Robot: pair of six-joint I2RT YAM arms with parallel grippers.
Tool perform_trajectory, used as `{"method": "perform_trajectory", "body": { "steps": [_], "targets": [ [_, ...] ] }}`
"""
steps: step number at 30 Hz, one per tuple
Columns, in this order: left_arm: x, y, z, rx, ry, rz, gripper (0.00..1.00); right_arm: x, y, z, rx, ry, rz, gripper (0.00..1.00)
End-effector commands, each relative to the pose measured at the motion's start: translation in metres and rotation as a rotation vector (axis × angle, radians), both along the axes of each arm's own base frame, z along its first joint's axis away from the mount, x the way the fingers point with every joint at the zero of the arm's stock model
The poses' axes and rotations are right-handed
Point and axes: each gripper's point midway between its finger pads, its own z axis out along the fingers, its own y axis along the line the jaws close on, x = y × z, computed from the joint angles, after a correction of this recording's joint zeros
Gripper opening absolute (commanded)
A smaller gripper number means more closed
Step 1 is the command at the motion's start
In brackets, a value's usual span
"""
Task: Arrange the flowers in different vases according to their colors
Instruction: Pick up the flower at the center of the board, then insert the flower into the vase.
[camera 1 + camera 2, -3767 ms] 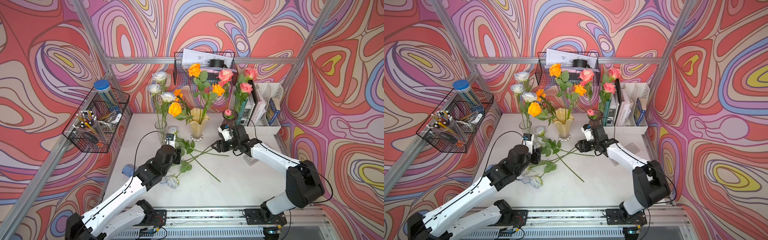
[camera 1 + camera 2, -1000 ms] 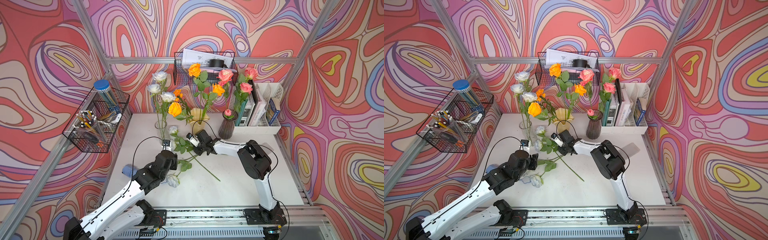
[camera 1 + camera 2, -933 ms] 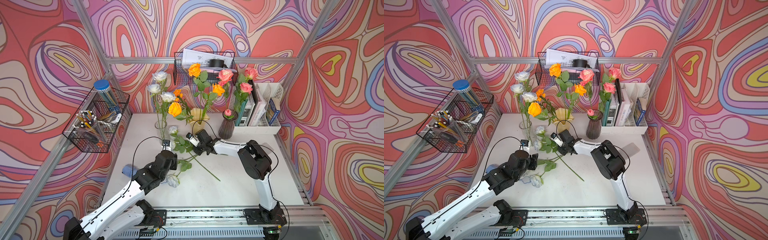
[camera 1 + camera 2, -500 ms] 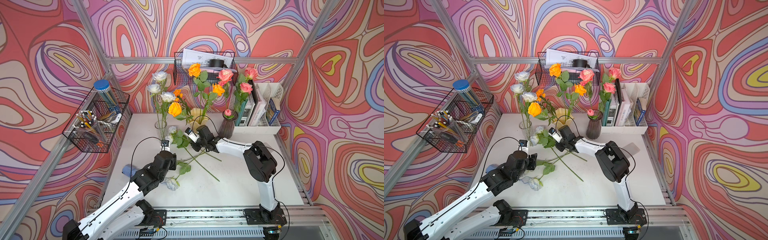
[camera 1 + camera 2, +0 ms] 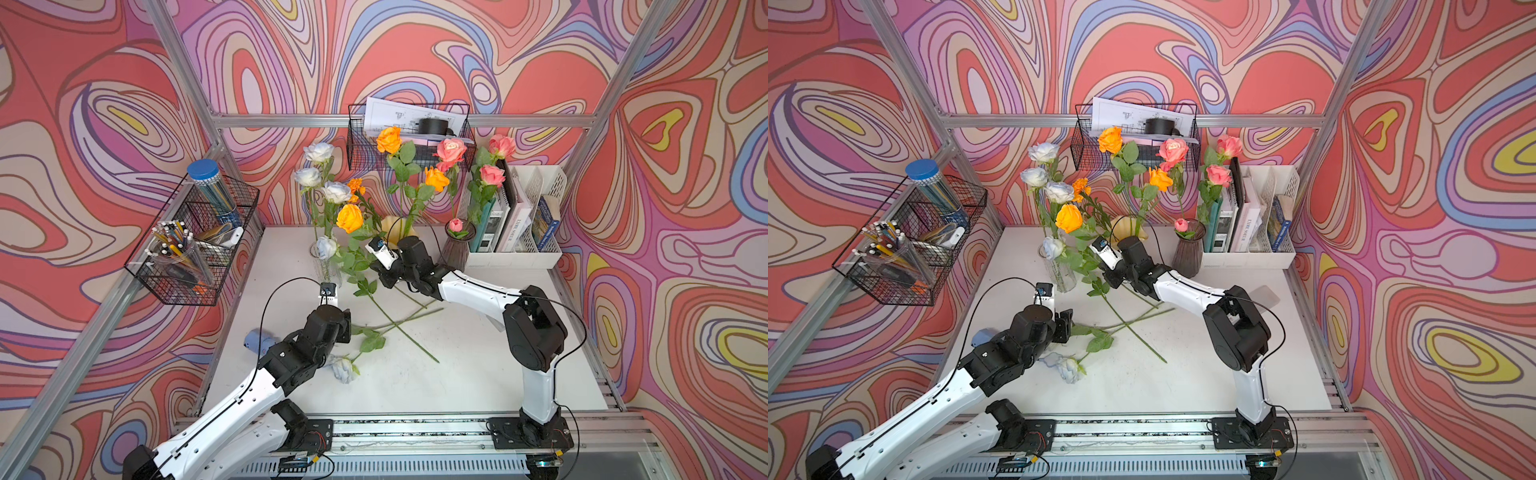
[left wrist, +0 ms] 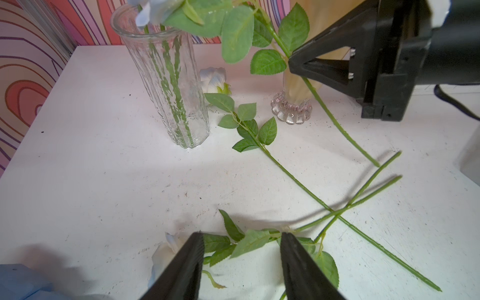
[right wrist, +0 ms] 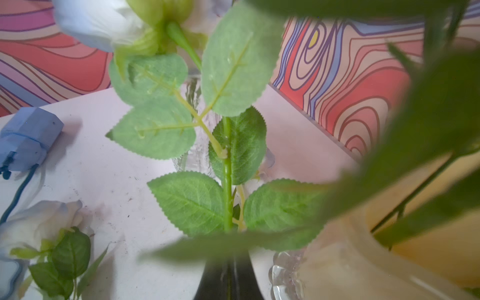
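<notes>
Right pincer (image 6: pixel 291 61) clamped tight on stem of white rose (image 5: pixel 326 247). Stem tilted, bloom just beside rim of clear vase (image 6: pixel 179 104). Yellow vase (image 6: pixel 292 110) stands beside clear vase, close behind pincer. Blurry leaves block part of right wrist view. Left pincer (image 6: pixel 241 250) half apart, holds nothing. It hangs over leaves of second white rose (image 5: pixel 344 370), flat on tabletop (image 5: pixel 457 374) in front of clear vase. In left wrist view, pincer finger cuts off that bloom.
</notes>
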Motion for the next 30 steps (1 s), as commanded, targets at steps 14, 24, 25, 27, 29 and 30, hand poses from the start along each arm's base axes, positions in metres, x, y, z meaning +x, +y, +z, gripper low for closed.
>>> {"method": "perform_trajectory", "body": {
  "steps": [14,24,25,27,29,30],
  "targets": [
    [-0.015,0.009,0.005,-0.059,-0.038,-0.002,0.53,-0.046,0.034,0.071,0.155,-0.006,0.149,0.01],
    [-0.025,0.011,0.01,-0.123,-0.069,-0.02,0.53,-0.093,0.045,0.062,0.194,0.076,0.214,0.01],
    [-0.027,0.011,0.011,-0.131,-0.074,-0.023,0.52,-0.099,0.048,0.062,0.205,0.083,0.223,0.01],
    [-0.031,0.014,0.011,-0.15,-0.081,-0.018,0.51,-0.109,0.052,0.063,0.225,0.096,0.233,0.01],
    [-0.036,0.015,0.01,-0.177,-0.091,-0.028,0.5,-0.12,0.059,0.065,0.238,0.106,0.251,0.01],
    [-0.038,0.016,0.014,-0.196,-0.106,-0.029,0.5,-0.124,0.063,0.067,0.242,0.107,0.258,0.01]
  ]
}}
